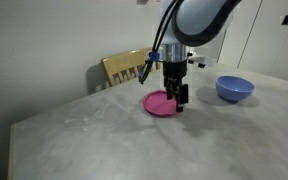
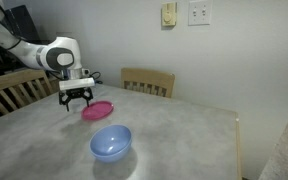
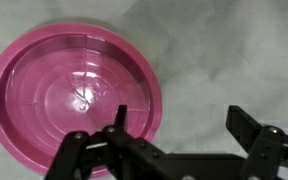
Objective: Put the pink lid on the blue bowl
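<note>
The pink lid [image 1: 160,103] lies flat on the grey table, seen in both exterior views [image 2: 96,110] and filling the left of the wrist view [image 3: 74,95]. My gripper [image 1: 178,101] hangs just above the lid's edge, open and empty [image 2: 76,100]. In the wrist view [image 3: 181,118] one finger is over the lid's rim and the other over bare table. The blue bowl [image 1: 234,89] [image 2: 111,142] stands upright and empty on the table, apart from the lid. It is out of the wrist view.
A wooden chair [image 1: 124,68] stands behind the table edge near the lid, and also shows in an exterior view [image 2: 147,81]. Another chair [image 2: 9,92] is beside the arm. A wall with light switches [image 2: 184,13] is behind.
</note>
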Controlling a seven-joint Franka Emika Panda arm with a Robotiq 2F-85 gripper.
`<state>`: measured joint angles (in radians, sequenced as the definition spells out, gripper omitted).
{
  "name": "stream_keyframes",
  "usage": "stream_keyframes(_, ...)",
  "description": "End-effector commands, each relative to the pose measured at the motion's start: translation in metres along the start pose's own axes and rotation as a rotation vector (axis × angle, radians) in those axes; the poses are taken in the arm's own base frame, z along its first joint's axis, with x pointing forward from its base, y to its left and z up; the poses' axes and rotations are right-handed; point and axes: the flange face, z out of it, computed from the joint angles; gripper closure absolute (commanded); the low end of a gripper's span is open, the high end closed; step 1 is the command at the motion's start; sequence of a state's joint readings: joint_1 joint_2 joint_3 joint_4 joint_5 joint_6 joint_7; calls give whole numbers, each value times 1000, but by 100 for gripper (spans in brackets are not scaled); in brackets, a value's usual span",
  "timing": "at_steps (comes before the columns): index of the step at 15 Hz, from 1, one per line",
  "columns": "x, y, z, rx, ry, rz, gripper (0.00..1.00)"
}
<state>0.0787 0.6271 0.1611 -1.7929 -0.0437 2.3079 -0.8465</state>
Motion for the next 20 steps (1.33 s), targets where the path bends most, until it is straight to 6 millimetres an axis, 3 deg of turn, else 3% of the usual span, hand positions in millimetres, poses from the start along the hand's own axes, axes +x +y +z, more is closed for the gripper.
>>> stream_keyframes(1,5,0,-1,0,-16,31,0)
stream_keyframes(7,31,9,20,27,-83,71,0)
stream_keyframes(14,39,23,47,68,-200,101,0)
stream_keyframes(20,51,40,56,43,-102,112,0)
